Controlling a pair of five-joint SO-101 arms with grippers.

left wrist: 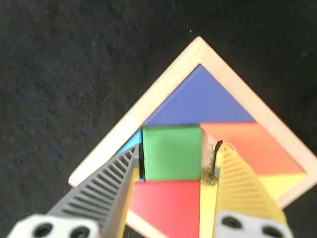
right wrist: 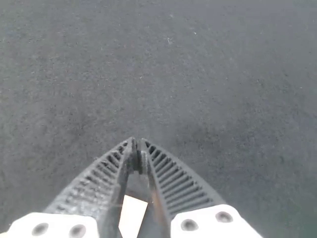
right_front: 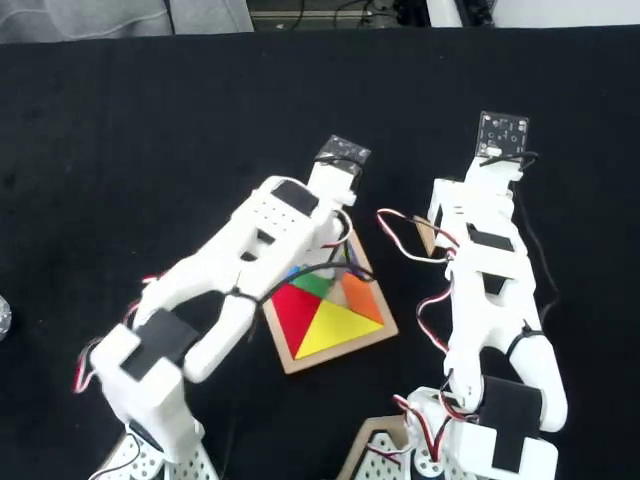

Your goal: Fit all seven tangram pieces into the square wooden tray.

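Black table (right_front: 150,120); green square (left wrist: 171,152) sits within left gripper (left wrist: 178,148)

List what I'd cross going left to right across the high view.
Left arm → square wooden tray, holding coloured pieces → right arm.
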